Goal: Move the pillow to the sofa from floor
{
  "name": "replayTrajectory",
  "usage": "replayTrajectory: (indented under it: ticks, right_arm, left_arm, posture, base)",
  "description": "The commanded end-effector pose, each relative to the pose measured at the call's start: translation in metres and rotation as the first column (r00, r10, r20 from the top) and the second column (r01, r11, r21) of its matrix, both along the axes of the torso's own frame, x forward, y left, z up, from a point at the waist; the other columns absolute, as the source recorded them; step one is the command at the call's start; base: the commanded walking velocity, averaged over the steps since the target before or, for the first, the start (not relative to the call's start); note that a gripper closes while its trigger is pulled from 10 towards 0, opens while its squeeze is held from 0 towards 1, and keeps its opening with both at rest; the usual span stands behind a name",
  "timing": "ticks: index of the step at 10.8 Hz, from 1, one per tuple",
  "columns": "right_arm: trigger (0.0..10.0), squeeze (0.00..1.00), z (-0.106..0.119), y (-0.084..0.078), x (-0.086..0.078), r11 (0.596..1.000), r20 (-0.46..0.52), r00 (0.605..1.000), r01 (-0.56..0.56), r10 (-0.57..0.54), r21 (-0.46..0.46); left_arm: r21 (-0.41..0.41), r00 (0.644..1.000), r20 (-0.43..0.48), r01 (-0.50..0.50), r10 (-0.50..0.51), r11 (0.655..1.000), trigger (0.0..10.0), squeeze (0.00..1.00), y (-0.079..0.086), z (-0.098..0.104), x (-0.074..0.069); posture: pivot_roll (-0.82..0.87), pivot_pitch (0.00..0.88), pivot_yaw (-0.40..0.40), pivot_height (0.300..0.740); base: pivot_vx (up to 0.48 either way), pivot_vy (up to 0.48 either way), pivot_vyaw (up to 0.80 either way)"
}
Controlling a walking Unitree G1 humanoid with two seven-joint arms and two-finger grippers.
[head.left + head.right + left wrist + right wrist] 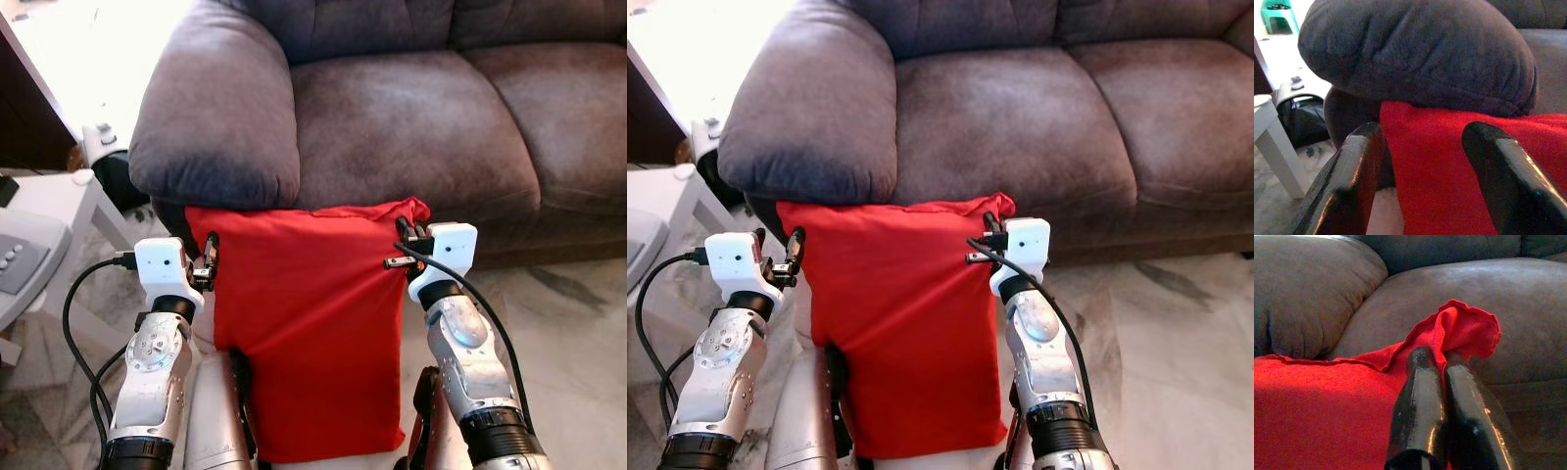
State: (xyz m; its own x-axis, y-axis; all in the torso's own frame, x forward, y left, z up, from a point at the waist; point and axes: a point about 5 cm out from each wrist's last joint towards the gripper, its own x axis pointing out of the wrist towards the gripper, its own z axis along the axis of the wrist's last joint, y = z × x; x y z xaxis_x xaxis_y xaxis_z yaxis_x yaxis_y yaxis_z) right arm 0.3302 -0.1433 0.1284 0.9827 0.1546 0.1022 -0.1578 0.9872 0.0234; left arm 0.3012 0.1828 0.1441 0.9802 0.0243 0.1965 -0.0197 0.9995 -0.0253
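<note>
Two grippers on the red pillow (309, 333), which hangs in front of the sofa (411, 117), top edge right at the seat front. Head view: left gripper (210, 257) at the pillow's left edge, right gripper (403, 235) at the top right corner. Left wrist view: fingers (1352, 171) spread wide astride the edge, not pinching. Right wrist view: fingers (1420, 401) pressed together on the corner. I'd clamp the left side first, then lift evenly over the seat.
</note>
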Motion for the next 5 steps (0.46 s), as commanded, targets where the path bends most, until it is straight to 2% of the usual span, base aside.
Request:
replayTrajectory:
  ticks: [1,5]
  right_arm:
    - [10.0,0.0,0.0142,-0.0023,0.0006,1.0,0.063,0.998,0.013,-0.014,0.011]
    - [10.0,0.0,0.0136,-0.0016,0.0006,1.0,0.058,0.998,0.011,-0.012,0.011]
  left_arm:
    - [0.003,1.0,-0.006,-0.008,0.008,1.0,10.0,0.0,0.0029,-0.0015,0.0006]
    - [0.001,1.0,-0.007,-0.009,0.009,1.0,10.0,0.0,0.0028,-0.0021,0.0]
  posture:
    - [0.12,0.17,0.023,0.549]
    - [0.12,0.171,0.021,0.624]
  base:
    - [0.0,0.0,0.0]
    - [0.0,0.0,0.0]
